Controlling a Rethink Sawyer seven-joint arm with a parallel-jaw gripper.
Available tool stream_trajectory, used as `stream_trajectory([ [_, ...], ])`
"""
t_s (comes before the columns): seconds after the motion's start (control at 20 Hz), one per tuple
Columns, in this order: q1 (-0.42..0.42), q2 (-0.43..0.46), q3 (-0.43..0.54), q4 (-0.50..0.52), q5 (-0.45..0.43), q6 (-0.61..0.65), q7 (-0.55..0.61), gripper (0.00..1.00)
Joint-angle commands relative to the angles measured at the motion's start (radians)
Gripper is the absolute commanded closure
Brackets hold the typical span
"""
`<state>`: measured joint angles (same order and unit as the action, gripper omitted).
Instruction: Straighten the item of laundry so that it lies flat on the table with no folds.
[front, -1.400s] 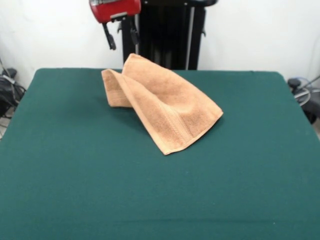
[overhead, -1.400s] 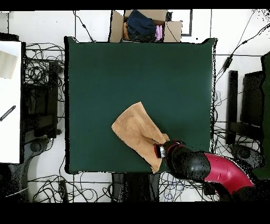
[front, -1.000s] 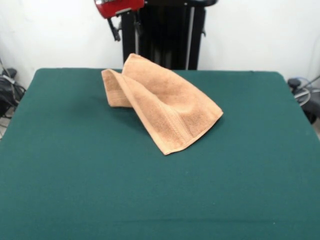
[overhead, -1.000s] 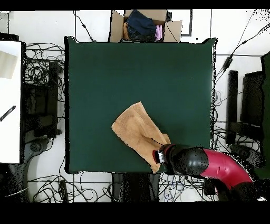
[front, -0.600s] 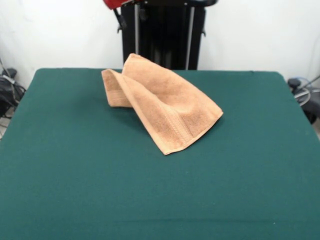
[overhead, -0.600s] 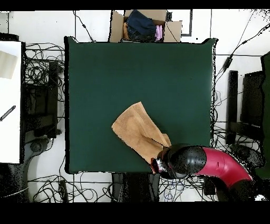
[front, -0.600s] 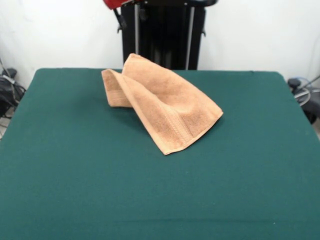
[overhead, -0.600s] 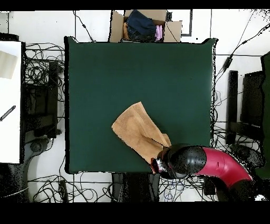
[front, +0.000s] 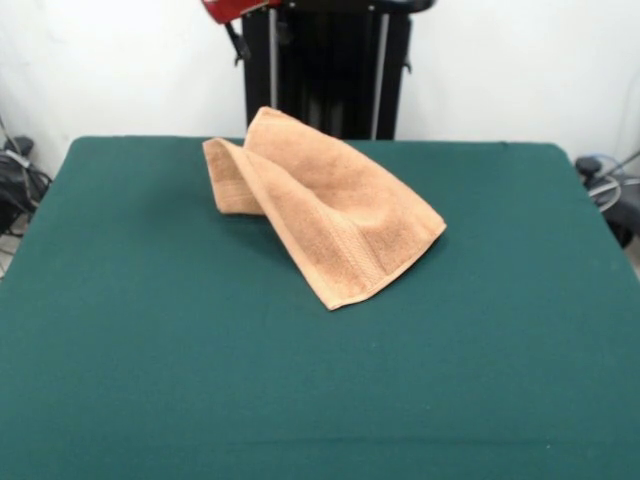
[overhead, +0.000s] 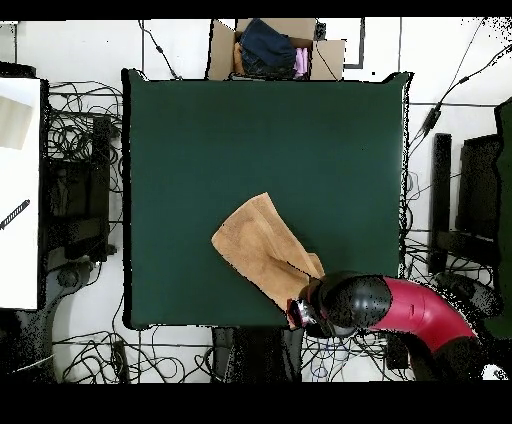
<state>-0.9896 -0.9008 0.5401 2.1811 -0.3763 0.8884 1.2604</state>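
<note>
The item of laundry (front: 325, 210), a light orange-tan towel, lies folded over itself on the far half of the green table (front: 150, 350), with a raised fold at its far left end. A woven band runs along the near hem. In the overhead view the towel (overhead: 262, 250) sits near the table's (overhead: 200, 150) bottom edge. My gripper (front: 258, 35) hangs high above the towel's far end, apart from it, open and holding nothing. Only its lower part shows at the top edge. From overhead, the gripper (overhead: 300, 312) is over the towel's bottom corner at the table edge.
A cardboard box (overhead: 270, 48) with clothes stands beyond the table's top edge in the overhead view. Cables cover the floor on all sides. A white surface (overhead: 18, 190) lies to the left and black equipment (overhead: 475, 200) to the right.
The gripper has risen and drawn back toward the table edge by the base. The towel has not moved.
</note>
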Motion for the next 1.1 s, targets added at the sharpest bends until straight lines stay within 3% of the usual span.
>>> stream_trajectory([
  [0.05, -0.006, 0.102, -0.048, -0.028, -0.077, -0.055, 0.039, 0.0],
  [1.1, -0.077, 0.334, -0.042, -0.149, -0.16, -0.088, 0.003, 0.0],
])
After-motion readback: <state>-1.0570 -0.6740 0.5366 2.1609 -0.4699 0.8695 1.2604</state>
